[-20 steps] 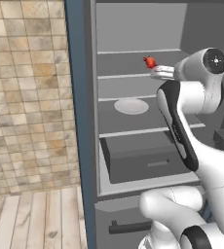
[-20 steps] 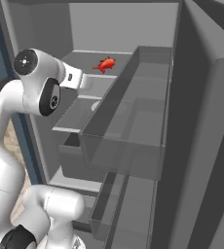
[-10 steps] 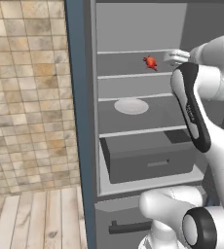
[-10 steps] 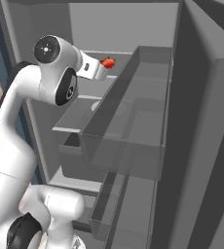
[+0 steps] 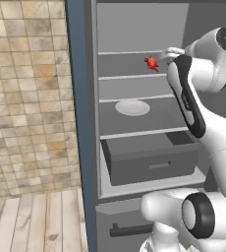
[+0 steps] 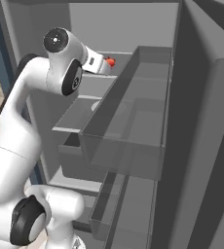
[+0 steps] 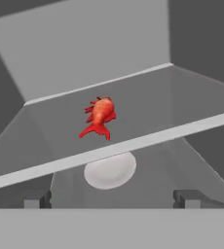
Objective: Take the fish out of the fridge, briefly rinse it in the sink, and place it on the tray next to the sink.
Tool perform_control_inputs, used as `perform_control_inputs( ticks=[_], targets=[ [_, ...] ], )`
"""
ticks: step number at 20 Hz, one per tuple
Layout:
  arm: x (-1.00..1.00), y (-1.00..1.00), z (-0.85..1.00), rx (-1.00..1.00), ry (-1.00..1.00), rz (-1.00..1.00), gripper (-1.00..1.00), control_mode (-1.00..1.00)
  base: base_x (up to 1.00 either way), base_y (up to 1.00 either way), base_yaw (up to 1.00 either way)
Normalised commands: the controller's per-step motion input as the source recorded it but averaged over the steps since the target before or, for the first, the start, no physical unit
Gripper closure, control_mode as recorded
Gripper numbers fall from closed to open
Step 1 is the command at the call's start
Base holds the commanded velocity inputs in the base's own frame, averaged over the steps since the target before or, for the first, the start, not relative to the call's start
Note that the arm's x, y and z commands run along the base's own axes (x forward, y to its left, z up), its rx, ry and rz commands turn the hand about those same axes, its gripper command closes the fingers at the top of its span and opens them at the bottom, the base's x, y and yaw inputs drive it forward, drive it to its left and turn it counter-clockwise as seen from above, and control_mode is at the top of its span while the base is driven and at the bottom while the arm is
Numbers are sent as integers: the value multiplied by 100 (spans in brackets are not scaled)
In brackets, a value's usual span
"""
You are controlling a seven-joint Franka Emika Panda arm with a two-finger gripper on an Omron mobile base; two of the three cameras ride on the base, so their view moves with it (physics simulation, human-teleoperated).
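While the fingers gape, fish lies ahead, apart, on fridge shelf

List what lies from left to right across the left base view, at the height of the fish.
Tiled wall → blue-grey edge of the fridge → shelf → fish → the robot's white arm.

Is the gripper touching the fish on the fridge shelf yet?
Apart. In the hand view the fish lies alone on the shelf, with bare shelf between it and the open gripper at the bottom edge.
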Motion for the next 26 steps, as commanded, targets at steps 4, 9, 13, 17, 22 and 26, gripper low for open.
perform_control_inputs(
  ticks=[4, 9, 13, 17, 22, 26],
  targets=[
    [44, 0, -15, 0, 5, 1, -100, -100, 0, 0, 0],
    [37, 0, -29, 0, 1, 5, -100, -100, 0, 0, 0],
    [57, 4, -9, 0, 0, 3, -100, -100, 0, 0, 0],
    [55, 5, -8, 0, 2, 2, -100, -100, 0, 0, 0],
    [42, 0, -10, 0, 6, 0, -100, -100, 0, 0, 0],
    [43, 0, -8, 0, 6, 0, -100, -100, 0, 0, 0]
  ],
)
